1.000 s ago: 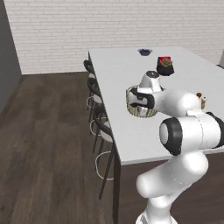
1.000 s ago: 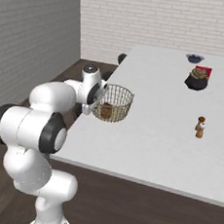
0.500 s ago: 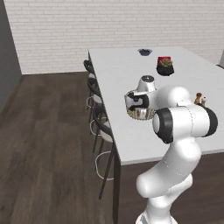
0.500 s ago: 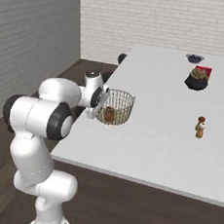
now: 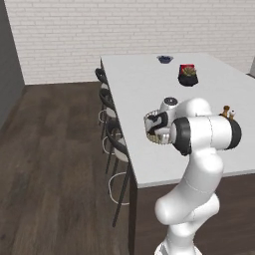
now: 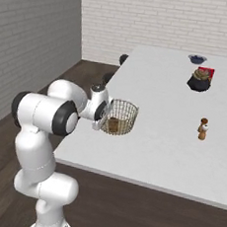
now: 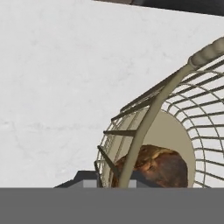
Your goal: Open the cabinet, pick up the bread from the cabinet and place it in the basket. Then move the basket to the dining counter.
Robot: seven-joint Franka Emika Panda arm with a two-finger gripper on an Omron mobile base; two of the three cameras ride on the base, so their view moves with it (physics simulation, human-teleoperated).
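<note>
Basket: the tan wire basket [image 6: 119, 117] sits on or just above the white dining counter [image 6: 169, 116], near its edge on my side; I cannot tell whether its base is fully down.
Bread: the golden-brown bread [image 7: 154, 164] lies inside the basket, on its bottom, so the loading part looks done.
Jaws: my gripper [image 6: 103, 118] is at the basket's near wall with the jaws narrowed tight on the rim wire, as the hand view suggests.
Step in hand: setting the basket down on the dining counter, by my judgement the last stretch of the task.
How to do it well: I should lower straight, keep the basket level so the bread does not roll out, and part the jaws only once the base rests flat. It also wants to sit well in from the counter edge, since it is close to it now.
Nearby things: a small brown figure-like item [image 6: 202, 129] stands well apart to the right; a dark pot with a plant [image 6: 200, 80] and a small dark bowl [image 6: 196, 58] sit far back.
In the way: nothing lies between the basket and the open counter top; the black stools [image 5: 113, 130] stand below the edge, clear of my arm.
</note>
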